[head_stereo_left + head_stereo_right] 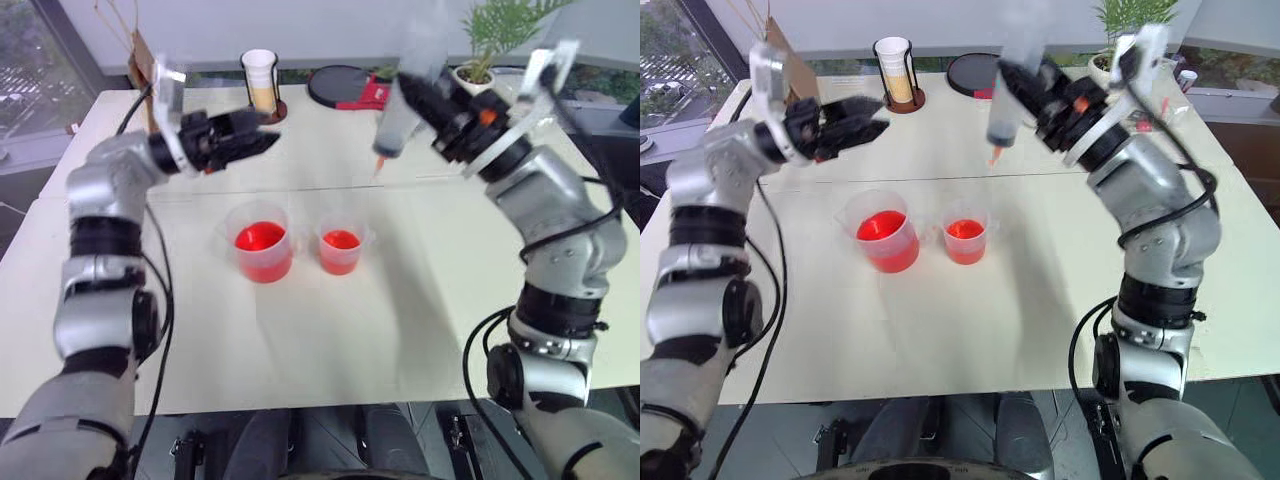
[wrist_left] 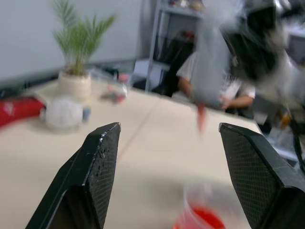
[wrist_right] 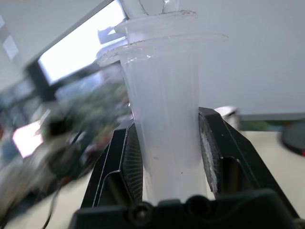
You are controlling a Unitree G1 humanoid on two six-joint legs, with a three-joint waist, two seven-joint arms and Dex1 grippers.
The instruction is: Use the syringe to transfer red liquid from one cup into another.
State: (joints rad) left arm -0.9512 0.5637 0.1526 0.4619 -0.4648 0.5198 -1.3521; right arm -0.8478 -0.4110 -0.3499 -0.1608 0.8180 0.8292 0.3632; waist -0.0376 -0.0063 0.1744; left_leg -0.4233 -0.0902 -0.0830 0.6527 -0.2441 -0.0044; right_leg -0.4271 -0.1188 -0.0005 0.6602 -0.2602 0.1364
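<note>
My right end effector (image 1: 425,100) is clamped tight on the syringe (image 1: 396,120); in the right wrist view the two black fingers (image 3: 131,167) press flat on either side of the clear barrel, with the flanged top of the barrel and plunger rising above them. The syringe's long axis runs nearly upright, slightly tilted, with its short orange-red tip down. It hangs in the air above the worktop (image 1: 330,340), behind and to the right of both cups, touching neither. The barrel is fat, translucent, smooth plastic.

My left end effector (image 1: 262,135) is spread wide and holds nothing. Its wedge-shaped black fingers (image 2: 95,181) have a fine cross-hatched grip texture and point across toward the syringe. It sits in the air behind and to the left of the cups.

Below, on the pale worktop, stand the larger cup (image 1: 262,240) and the smaller cup (image 1: 341,248), side by side with a small gap, the larger on my left. Both are clear plastic, upright, and hold red liquid (image 1: 260,238).

Farther back I note a paper cup in a black wire holder (image 1: 260,80), a dark round lid (image 1: 338,84), and a potted palm (image 1: 490,40).
</note>
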